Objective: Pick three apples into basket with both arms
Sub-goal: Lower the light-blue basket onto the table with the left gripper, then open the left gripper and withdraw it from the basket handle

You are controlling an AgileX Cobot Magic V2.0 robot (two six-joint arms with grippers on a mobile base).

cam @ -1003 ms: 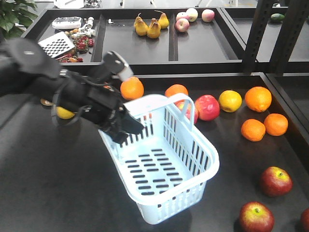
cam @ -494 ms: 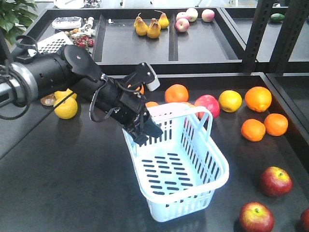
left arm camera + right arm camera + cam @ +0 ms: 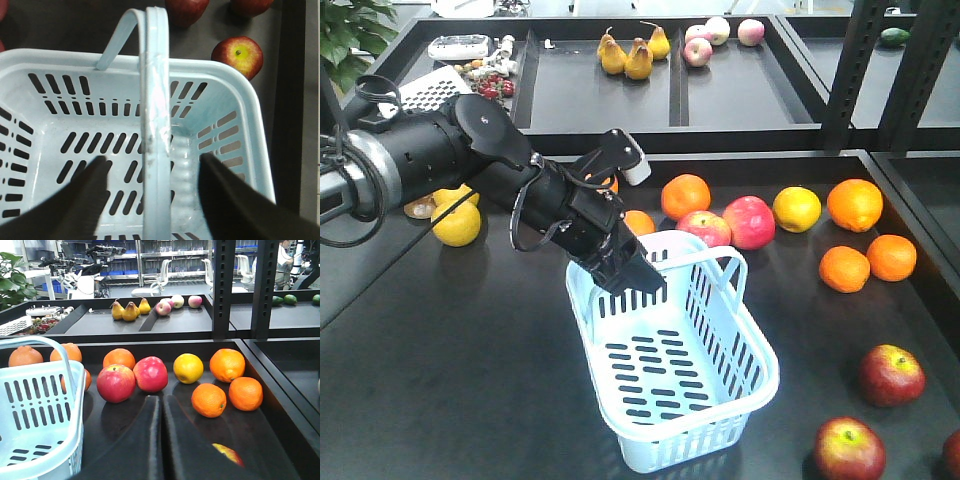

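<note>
From the front camera I see the left gripper down at the far end of the basket, which sits around the middle of the black surface. The three dark red apples lie outside it at the near right corner: the first apple, the second apple and the third apple, cut off by the frame. Only the left wrist camera shows me the grasp: the left gripper stands wide, one finger on each side of the raised handle, which has clear tape wrapped round it. Below it lies the slotted floor of the basket, and a streaked apple sits past its corner. The right gripper appears only in its own camera, fingers pressed together on nothing, low over the surface. There the basket is at the left, a sliver of apple peeks from behind a finger, and pears sit on the rear shelf.
</note>
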